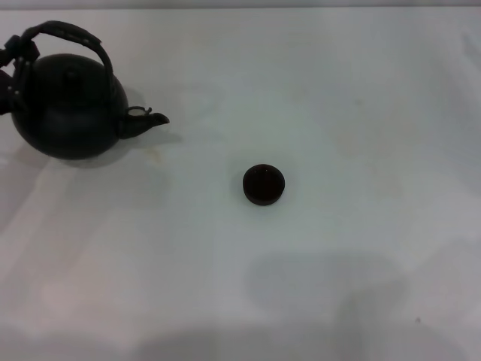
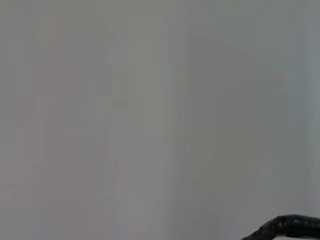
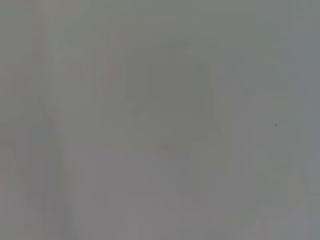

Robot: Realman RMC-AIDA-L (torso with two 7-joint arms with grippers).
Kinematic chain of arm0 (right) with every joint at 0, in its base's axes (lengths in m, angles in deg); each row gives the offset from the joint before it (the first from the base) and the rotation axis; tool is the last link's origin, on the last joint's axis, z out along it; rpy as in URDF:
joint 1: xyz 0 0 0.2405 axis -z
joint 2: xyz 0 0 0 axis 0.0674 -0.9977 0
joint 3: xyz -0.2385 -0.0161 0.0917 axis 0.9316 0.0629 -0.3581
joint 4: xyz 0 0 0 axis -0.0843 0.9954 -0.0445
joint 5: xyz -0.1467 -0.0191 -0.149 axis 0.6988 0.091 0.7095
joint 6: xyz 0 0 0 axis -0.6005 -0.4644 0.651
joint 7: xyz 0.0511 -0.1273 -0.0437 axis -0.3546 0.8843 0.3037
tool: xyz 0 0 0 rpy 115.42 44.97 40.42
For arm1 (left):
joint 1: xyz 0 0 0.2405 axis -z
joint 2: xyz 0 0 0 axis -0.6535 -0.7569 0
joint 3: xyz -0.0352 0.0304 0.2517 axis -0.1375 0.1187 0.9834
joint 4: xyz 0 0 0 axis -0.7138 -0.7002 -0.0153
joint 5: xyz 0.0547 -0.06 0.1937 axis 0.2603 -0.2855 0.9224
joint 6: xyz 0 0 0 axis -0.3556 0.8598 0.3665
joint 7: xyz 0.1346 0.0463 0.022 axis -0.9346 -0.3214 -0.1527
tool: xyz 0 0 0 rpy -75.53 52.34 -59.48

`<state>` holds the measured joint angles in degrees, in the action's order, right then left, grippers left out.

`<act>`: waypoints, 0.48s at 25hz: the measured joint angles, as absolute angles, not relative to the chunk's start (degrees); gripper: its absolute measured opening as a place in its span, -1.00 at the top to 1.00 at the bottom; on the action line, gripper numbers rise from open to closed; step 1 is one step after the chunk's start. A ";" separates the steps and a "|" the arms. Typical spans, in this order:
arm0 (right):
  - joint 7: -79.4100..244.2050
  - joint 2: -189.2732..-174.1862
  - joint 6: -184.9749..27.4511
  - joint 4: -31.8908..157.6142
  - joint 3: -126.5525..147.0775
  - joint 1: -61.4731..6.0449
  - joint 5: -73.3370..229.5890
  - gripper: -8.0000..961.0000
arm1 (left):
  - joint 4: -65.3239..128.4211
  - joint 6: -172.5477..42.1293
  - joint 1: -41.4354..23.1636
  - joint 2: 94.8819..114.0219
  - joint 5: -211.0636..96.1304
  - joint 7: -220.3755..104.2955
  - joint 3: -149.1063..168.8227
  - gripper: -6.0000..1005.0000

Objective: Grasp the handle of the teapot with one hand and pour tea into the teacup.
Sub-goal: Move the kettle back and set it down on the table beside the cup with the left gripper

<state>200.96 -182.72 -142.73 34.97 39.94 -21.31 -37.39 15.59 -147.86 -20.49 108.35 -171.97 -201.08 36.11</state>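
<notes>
Far left, at or just above the table, the teapot was upright with its spout aimed toward the robot's right. The handle arched over the lid, tipped a bit toward the pot's left side. A dark shape hugged the handle's left end at the frame edge, likely the left gripper, but too cropped to be sure; jaws can't be told as open or closed, nor whether they had hold of the handle. Left wrist view gave only blank surface plus a dark curved sliver in one corner, probably the handle. Judged step: probably set-down stage, pot level, though whether the left gripper holds it can't be confirmed.

Teacup stood near centre, well apart from the spout, upright, inside too dark to tell any tea.

Right gripper not seen in any view; right wrist view showed bare surface only, arm judged parked.

Next move, if the gripper does have hold of the handle, would call for making sure the pot is down on the table, then letting go.

Materials: pot matte black, round, heavy-looking, short spout; handle rough, wrapped look; cup small, round, dark, no handle; table smooth, pale, plain
</notes>
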 joint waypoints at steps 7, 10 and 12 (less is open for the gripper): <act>201.05 -182.75 -142.73 34.97 40.00 -20.87 -37.32 -0.73 | 19.65 -145.96 -18.47 108.37 -172.11 -203.52 36.27 0.66; 201.35 -182.75 -142.72 34.98 40.00 -20.85 -37.25 -0.73 | 20.82 -145.89 -18.04 108.37 -172.11 -203.89 36.37 0.66; 201.64 -182.75 -142.70 35.02 40.01 -20.83 -37.23 -0.73 | 21.63 -145.57 -17.63 108.42 -172.10 -203.95 36.44 0.67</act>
<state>201.64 -182.75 -142.70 35.02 40.01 -20.83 -37.23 21.63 -145.57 -17.63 108.42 -172.10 -203.95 36.44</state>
